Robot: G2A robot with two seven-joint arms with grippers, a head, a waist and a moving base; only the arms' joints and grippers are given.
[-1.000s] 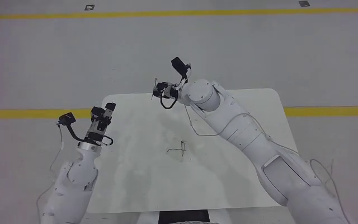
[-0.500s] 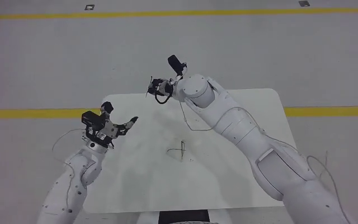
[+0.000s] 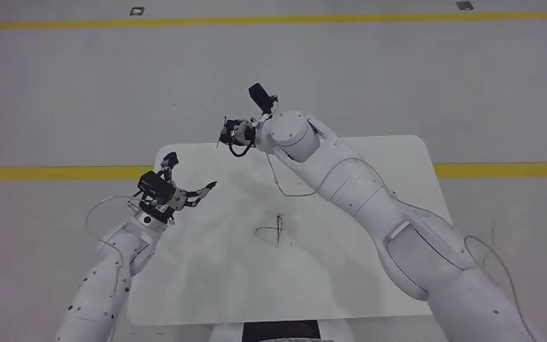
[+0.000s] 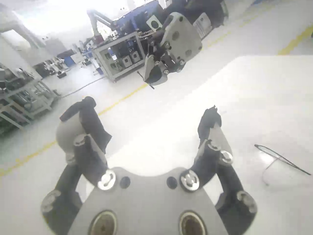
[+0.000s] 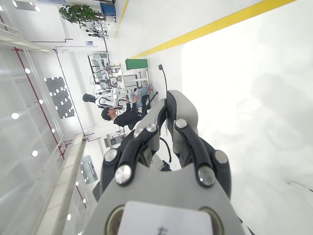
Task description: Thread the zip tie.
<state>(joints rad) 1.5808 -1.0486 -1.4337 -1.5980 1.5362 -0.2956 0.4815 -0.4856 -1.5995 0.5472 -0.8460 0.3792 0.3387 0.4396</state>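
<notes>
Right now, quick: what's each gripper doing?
Left gripper: open, holding nothing.
Right gripper: shut on a zip tie.

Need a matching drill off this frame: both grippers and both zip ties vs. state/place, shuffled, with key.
1 left gripper
2 right gripper
3 straight zip tie
4 looped zip tie

A lying on the white table
B open, empty
C clamped between fingers, in the air
D shut on a tie

Pairs: 1-B, 2-D, 3-C, 4-A
</notes>
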